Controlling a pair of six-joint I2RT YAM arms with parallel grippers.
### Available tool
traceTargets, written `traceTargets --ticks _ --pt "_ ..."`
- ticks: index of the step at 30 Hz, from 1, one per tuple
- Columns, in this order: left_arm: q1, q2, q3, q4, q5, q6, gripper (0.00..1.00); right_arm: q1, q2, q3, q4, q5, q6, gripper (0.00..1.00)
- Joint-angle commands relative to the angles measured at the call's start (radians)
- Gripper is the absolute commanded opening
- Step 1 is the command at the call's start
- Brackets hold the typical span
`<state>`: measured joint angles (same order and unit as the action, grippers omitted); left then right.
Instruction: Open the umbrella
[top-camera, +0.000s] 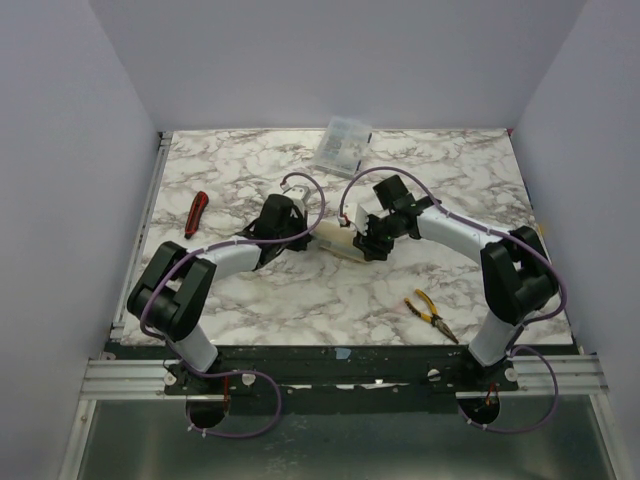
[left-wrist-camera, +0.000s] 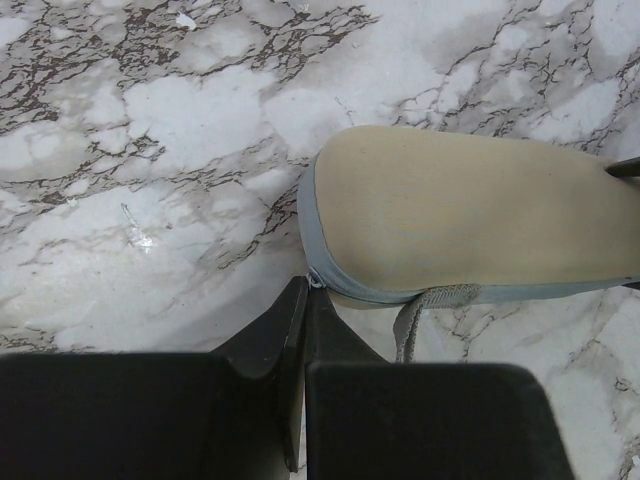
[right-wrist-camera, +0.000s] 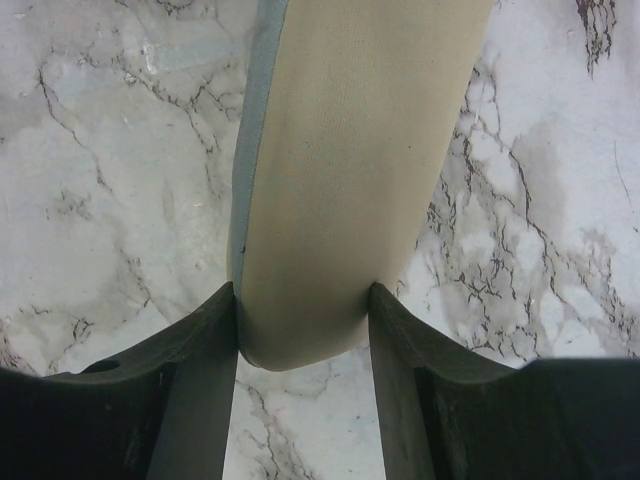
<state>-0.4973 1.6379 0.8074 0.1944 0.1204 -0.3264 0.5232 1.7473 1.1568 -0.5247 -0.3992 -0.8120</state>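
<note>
The umbrella (top-camera: 335, 240) lies centre; box (top-camera: 342, 145) behind; pliers (top-camera: 432, 315) front-right

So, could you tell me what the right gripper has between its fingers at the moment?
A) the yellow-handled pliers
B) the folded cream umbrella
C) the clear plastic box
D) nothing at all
B: in the right wrist view the right gripper has a finger pressed against each side of the cream umbrella, which lies on the marble table.

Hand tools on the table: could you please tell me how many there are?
2: the yellow-handled pliers near the front right, and a red-handled tool near the left edge. Others may be hidden from view.
</note>
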Motion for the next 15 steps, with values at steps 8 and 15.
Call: traceTargets --ticks 8,15 --pt "0.035 -0.058 -0.065 0.098 -0.012 0.036 0.0 0.001 0.048 -0.059 -0.21 -0.057 -0.064 0.3" --pt "0.046 -0.063 -0.089 0.147 0.122 0.126 0.0 0.001 -0.013 -0.145 -0.167 0.004 -0.258 0.31"
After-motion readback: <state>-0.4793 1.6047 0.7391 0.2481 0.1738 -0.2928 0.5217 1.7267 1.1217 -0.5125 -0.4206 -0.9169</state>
